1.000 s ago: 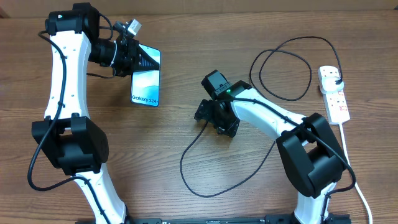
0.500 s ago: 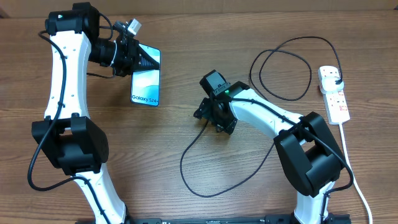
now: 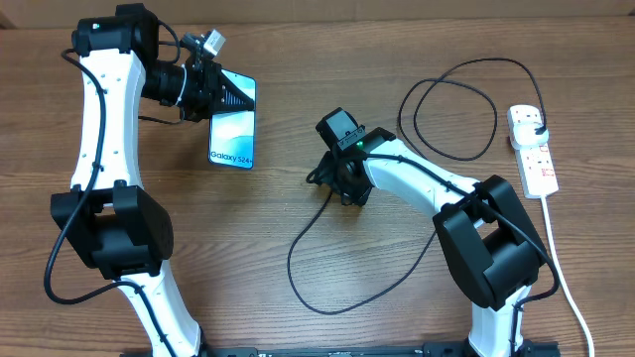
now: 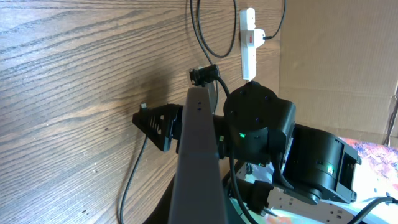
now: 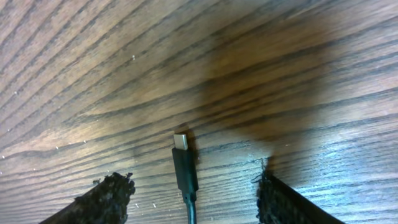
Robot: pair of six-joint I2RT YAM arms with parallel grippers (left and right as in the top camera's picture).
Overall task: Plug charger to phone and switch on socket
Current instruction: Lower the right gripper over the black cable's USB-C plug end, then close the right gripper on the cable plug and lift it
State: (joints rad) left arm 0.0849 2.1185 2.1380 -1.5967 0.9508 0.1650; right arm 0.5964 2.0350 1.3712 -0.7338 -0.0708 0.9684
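My left gripper (image 3: pixel 228 96) is shut on the top end of the phone (image 3: pixel 233 134), holding it at the table's left rear with its teal screen facing up. In the left wrist view the phone (image 4: pixel 199 155) appears edge-on as a dark slab. The charger's connector tip (image 5: pixel 185 163) lies flat on the wood between the fingers (image 5: pixel 109 198) of my right gripper (image 5: pixel 193 196). That gripper is open and touches neither side of the tip. Overhead, the right gripper (image 3: pixel 332 181) sits at mid-table. The charger cable (image 3: pixel 298 268) loops back to its plug in the socket (image 3: pixel 534 151).
The white power strip lies along the right edge, its white cord (image 3: pixel 564 288) trailing toward the front. A second loop of black cable (image 3: pixel 451 99) lies beside it. The left wrist view shows the right arm (image 4: pixel 258 124) and the strip (image 4: pixel 248 37) beyond it.
The right wrist has shifted slightly left and back over the connector tip, and its fingers have drawn closer together. The left arm and phone have not moved.
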